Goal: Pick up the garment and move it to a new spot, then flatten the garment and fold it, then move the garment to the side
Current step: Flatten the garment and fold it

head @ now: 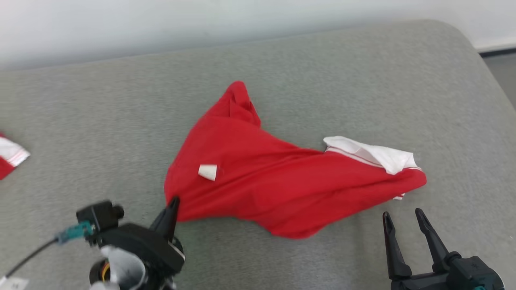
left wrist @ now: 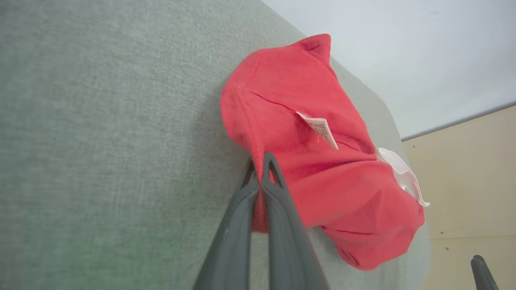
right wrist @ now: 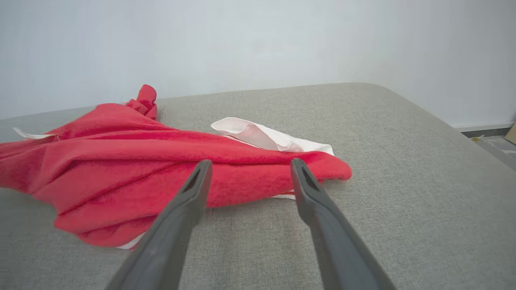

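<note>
Grey padded bench [head: 322, 72] is running back to a pale wall. Red garment [head: 262, 177] is lying crumpled and twisted near its middle, with a white panel [head: 371, 155] showing at the robot's right end and a white label [head: 208, 172] sticking up nearer the left end.

Left end effector [head: 174, 201] is sitting fully closed, pinching a small fold at the garment's near left edge. Left wrist view is showing red cloth caught between the fingers [left wrist: 282, 225]. Right end effector [head: 403, 213] is standing wide open and holding nothing, just short of the garment's right end and not touching it.

Risks, as judged:
- The pinch is looking shallow, so cloth may be slipping free on the lift.
- A one-sided lift would be leaving the right end dragging and tightening the twist, making flattening harder.
- Right fingers closing from here may be catching only the top layer.
- A second red-and-white piece [head: 10, 155] is lying at the far left edge, and a leftward carry could be landing on it.
</note>
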Robot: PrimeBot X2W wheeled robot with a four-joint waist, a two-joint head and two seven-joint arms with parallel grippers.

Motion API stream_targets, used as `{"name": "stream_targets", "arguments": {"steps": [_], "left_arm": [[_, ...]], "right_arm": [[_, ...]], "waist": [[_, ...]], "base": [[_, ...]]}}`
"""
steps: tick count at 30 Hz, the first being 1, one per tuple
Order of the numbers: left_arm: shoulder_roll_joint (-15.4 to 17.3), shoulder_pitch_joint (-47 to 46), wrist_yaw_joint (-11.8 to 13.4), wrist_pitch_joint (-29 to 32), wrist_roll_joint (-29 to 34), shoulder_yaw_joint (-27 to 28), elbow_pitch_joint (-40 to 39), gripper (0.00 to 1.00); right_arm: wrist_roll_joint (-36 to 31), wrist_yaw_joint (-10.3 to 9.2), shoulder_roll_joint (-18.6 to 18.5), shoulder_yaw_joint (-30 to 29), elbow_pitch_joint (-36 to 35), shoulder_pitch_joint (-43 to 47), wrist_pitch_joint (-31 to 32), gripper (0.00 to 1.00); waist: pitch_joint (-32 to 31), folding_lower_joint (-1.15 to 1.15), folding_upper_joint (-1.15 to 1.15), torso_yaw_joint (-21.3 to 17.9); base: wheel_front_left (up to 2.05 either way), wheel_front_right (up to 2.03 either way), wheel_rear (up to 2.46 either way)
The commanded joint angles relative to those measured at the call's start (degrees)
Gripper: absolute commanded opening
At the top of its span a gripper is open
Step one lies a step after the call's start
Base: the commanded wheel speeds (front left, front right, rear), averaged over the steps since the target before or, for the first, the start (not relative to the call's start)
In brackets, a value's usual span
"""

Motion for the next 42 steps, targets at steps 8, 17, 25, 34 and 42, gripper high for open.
{"name": "stream_targets", "arguments": {"steps": [8, 17, 25, 34, 42], "left_arm": [[-0.48, 8.60, 2.48, -1.96, -0.70, -1.75, -2.63, 0.00], [-0.65, 10.80, 3.00, -5.15, -0.04, -3.39, -1.24, 1.00], [0.68, 10.23, 0.48, -12.92, 3.19, -3.64, 3.34, 1.00], [3.99, 11.35, -3.28, -32.00, 12.08, -2.97, 6.79, 1.00], [2.86, 14.24, -3.99, -35.21, 19.02, 0.77, 5.08, 1.00]], "right_arm": [[-0.58, -0.13, -0.01, 0.08, -1.13, 0.88, 1.17, 1.00], [-0.17, -0.13, -0.01, -0.24, -1.61, 1.19, 1.48, 1.00], [0.11, -0.13, -0.01, -0.93, -1.42, 0.98, 1.31, 1.00], [-0.72, -0.13, -0.01, -3.64, -1.46, 0.97, 2.59, 1.00], [-1.87, -0.13, 0.00, -7.14, -1.57, 0.31, 7.45, 1.00]], "waist": [[-3.22, 0.01, 0.00, 4.51], [-3.47, 0.01, 0.00, 5.22], [-4.30, 0.01, 0.00, 6.00], [-6.19, 0.01, 0.00, 7.58], [-8.05, 0.01, 0.00, 8.93]], "base": [[0.00, 0.00, 0.00], [0.00, 0.00, 0.00], [0.00, 0.00, 0.00], [0.00, 0.00, 0.00], [0.00, 0.00, 0.00]]}}
